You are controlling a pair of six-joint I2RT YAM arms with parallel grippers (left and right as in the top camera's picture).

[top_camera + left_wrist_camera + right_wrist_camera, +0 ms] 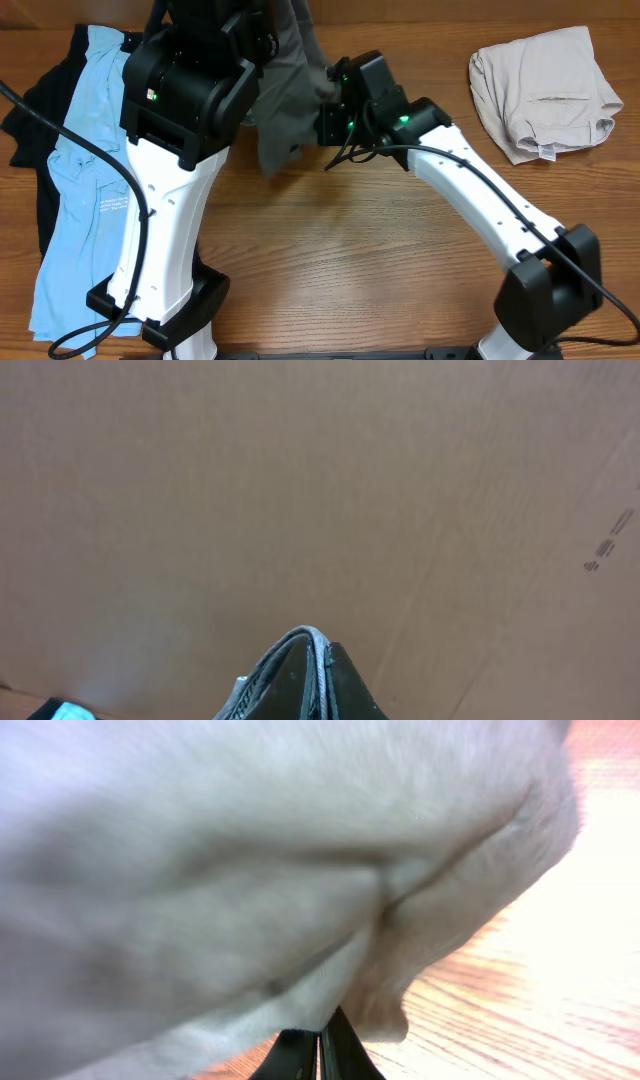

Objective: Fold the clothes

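Overhead, far left: black garment (25, 110) lies flat on the worktop (330, 260), mostly covered by the blue shirt (85, 200), which is spread lengthwise from the upper left corner to the lower left corner. Just right of the shirt the left arm (165, 210) rises from its base at the lower edge; its dark upper housing fills the upper left-centre of the frame and hides its own pincer from above. Left wrist view: left pincer (320, 652) at bottom centre, fingers pressed together on a thin grey woven edge, with a plain brown board (300, 490) behind. Overhead, upper centre: grey shorts (285, 110) hang lifted off the worktop, bunched and creased, the upper part behind the left arm's housing and the lower corner dangling free above the wood. Immediately right of them the right arm (480, 200) reaches in from its base at the lower right corner, its head touching the cloth's right edge. Right wrist view: right pincer (321, 1048) at bottom centre, fingers closed tip to tip; blurred grey cloth fills nearly the whole frame and drapes right over the tips. Cannot tell whether any cloth is pinched between them. Upper right, well apart from both arms: beige shorts (545, 95), folded, resting on the worktop.
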